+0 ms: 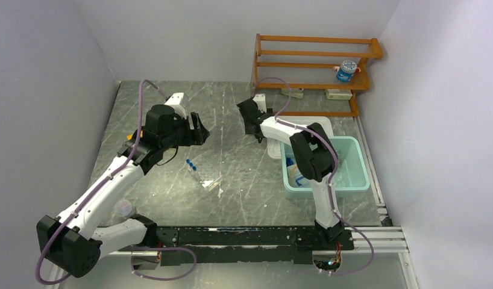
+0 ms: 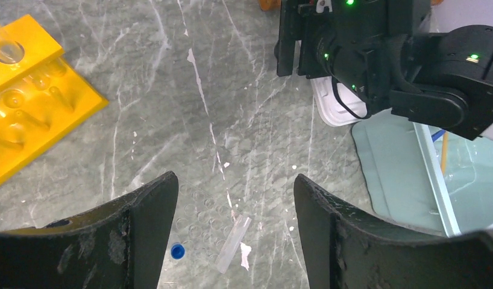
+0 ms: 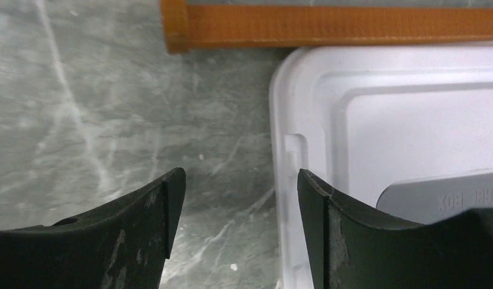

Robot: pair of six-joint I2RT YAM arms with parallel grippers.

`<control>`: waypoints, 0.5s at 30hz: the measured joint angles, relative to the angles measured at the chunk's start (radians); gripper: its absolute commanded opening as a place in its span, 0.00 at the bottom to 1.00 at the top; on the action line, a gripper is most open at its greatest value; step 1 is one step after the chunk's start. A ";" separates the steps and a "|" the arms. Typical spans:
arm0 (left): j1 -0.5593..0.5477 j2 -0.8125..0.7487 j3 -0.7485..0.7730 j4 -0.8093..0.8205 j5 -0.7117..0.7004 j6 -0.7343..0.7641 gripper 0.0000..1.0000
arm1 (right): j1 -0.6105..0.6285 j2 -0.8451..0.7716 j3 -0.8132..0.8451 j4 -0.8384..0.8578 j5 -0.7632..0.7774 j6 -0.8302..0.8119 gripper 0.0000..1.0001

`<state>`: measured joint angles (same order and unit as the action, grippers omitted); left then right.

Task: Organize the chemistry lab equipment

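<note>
Your left claw (image 2: 235, 186): fingers apart, nothing between them. Yellow holed rack (image 2: 27, 102) lies ahead, off its left finger. A tiny blue-capped tube (image 2: 178, 250) lies beside that finger. Your right claw (image 3: 241, 174): apart, empty. White lid (image 3: 401, 120) lies under its right finger, orange shelf (image 3: 328, 24) ahead.

Yellow rack (image 2: 33, 90) — partly off-frame

We see a yellow holed rack (image 2: 33, 96) resting on the table (image 1: 244, 162), and tiny blue-capped tubes (image 1: 190, 164) lying just beside a clear tray (image 1: 211, 181).
</note>
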<state>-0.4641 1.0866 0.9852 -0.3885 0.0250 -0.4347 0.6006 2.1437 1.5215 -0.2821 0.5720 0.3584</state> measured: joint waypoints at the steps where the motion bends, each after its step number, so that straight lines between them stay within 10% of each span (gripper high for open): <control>1: 0.000 0.002 -0.002 0.002 0.006 -0.001 0.74 | -0.005 0.009 0.000 -0.010 0.002 0.000 0.72; 15: 0.001 0.026 -0.003 0.011 0.032 -0.004 0.73 | -0.026 0.005 -0.023 -0.005 -0.023 0.026 0.67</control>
<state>-0.4633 1.1130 0.9825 -0.3775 0.0574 -0.4385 0.5751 2.1490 1.4990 -0.2874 0.5491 0.3840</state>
